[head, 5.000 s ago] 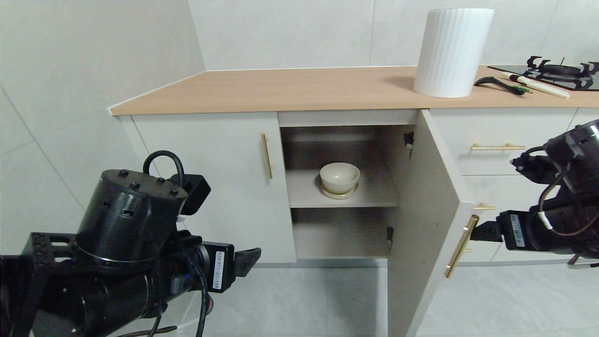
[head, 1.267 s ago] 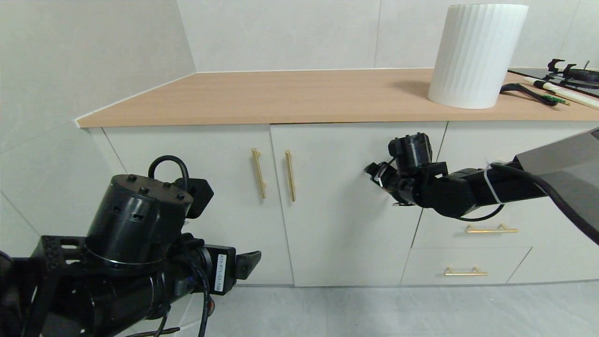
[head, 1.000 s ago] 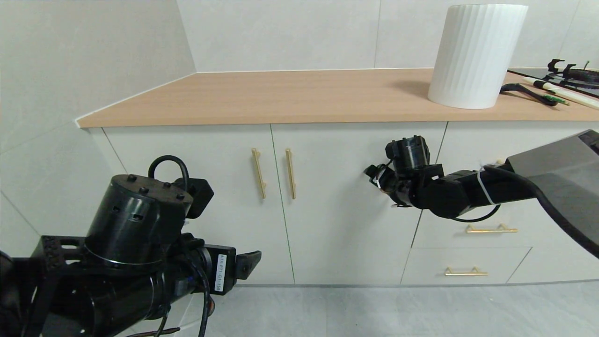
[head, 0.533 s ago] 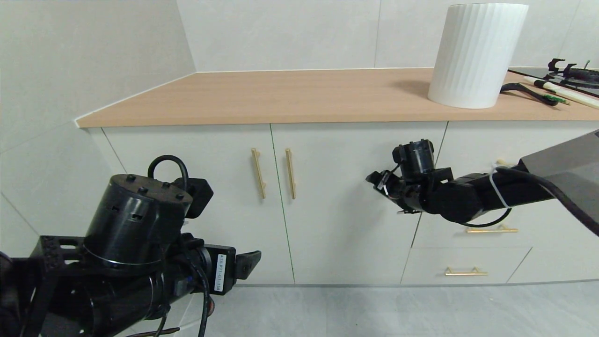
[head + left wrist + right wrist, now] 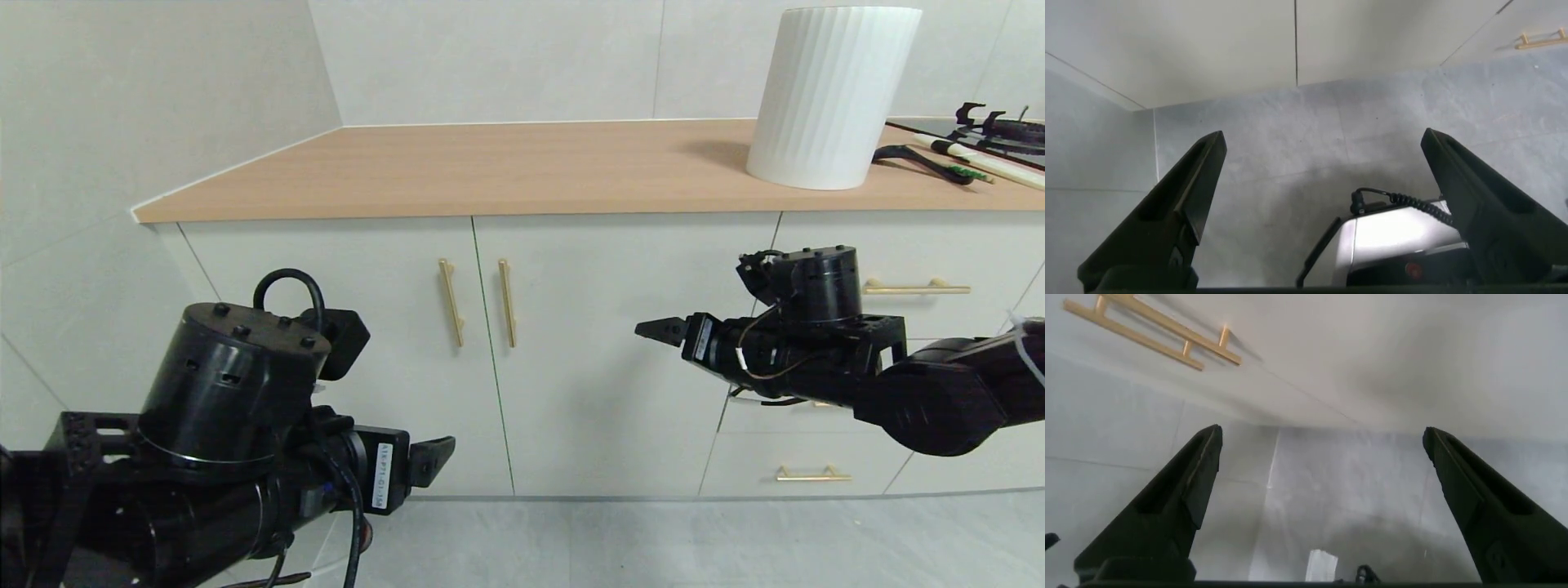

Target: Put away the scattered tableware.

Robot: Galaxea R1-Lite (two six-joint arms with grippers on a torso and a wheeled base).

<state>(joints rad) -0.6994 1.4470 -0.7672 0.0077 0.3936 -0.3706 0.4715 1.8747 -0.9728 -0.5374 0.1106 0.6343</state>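
Note:
The cabinet's two doors (image 5: 604,351) are shut, with two upright gold handles (image 5: 506,302) side by side at the centre seam. My right gripper (image 5: 655,330) hangs in front of the right door, pointing left, a short way off its face. In the right wrist view the right gripper (image 5: 1323,431) is open and holds nothing, with the gold handles (image 5: 1151,331) beyond it. My left gripper (image 5: 435,452) stays low at the left, before the left door. The left wrist view has the left gripper (image 5: 1323,139) open over the grey floor (image 5: 1315,155).
A tall white ribbed container (image 5: 829,98) stands on the wooden countertop (image 5: 490,167) at the right. Beside it lie dark and white utensils (image 5: 927,155) and a stove burner (image 5: 1008,126). Drawers with gold handles (image 5: 914,287) lie right of the doors.
The cabinet door that stood open on a bowl five seconds ago is shut. In the last second my right arm drew back from the door and turned. The left arm kept still.

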